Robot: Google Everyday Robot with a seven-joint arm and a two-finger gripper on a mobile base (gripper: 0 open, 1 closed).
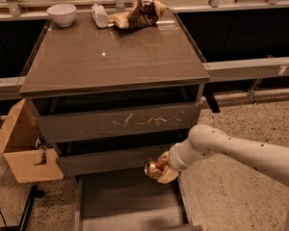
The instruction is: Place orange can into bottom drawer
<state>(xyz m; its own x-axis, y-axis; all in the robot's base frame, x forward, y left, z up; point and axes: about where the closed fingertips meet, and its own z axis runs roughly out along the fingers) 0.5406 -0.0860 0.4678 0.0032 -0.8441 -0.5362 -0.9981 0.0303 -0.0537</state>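
Observation:
The orange can (154,168) lies sideways in my gripper (162,170), its silver end pointing left. The gripper is shut on the can and holds it just above the right rear part of the open bottom drawer (127,201), in front of the middle drawer front (111,160). My white arm reaches in from the right. The bottom drawer is pulled out toward the camera and its flat grey floor shows nothing in it.
The cabinet top (111,57) carries a white bowl (61,13), a small clear plastic bottle (99,15) and a brown snack bag (139,12) at the back. The scratched drawer front (120,121) is above. An open cardboard box (24,148) stands at the left.

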